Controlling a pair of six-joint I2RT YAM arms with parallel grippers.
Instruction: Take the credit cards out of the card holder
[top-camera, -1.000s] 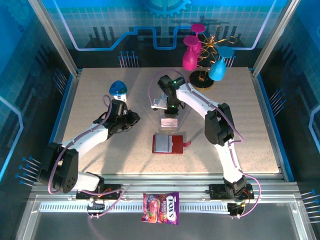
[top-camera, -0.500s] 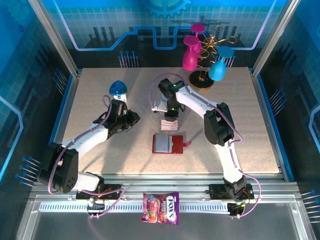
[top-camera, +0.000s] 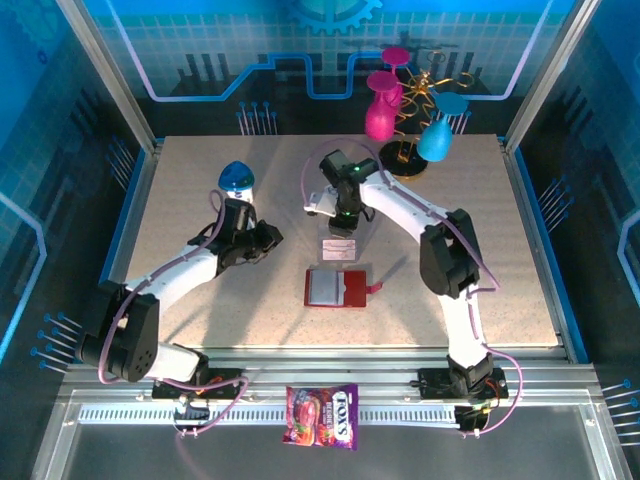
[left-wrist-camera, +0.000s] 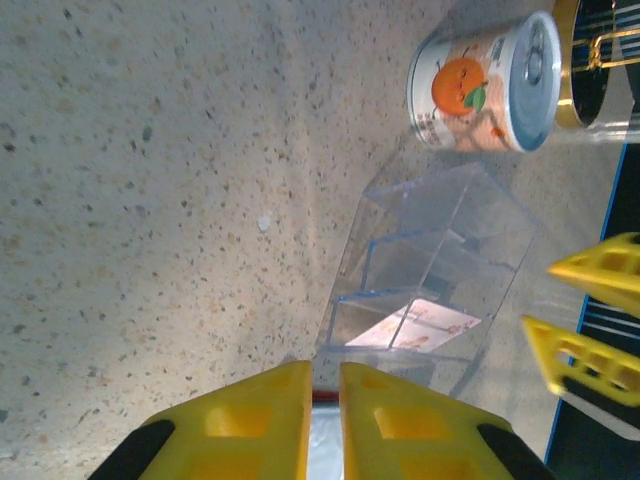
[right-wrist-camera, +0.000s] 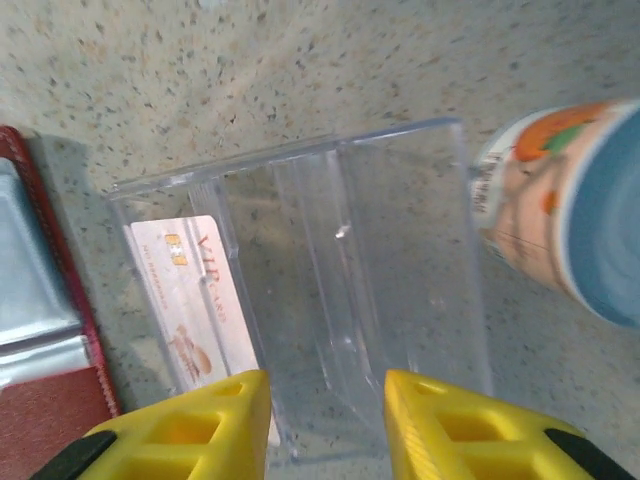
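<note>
A candy packet (top-camera: 320, 415) lies on the rail at the near edge. Beyond it, mid-table, the card holder (top-camera: 338, 288) lies open and flat. It is red, with grey see-through pockets on its left half; I cannot tell whether cards are in them. Just behind it stands a clear box (right-wrist-camera: 340, 290) with dividers. One card (right-wrist-camera: 195, 300) sits in the box's end slot, the one nearest the holder. The card is pale, white to pink, with a small gold chip and "VIP" in red.

The right claw (right-wrist-camera: 326, 425) hangs over the box with its fingers apart and nothing between them. The card lies to one side of it, one end hidden under the finger on the holder side. The left claw (left-wrist-camera: 322, 420), left of the box and apart from it, has its fingers almost together and grips nothing. A can (left-wrist-camera: 485, 85) with an orange on its label is just beyond the box.
</note>
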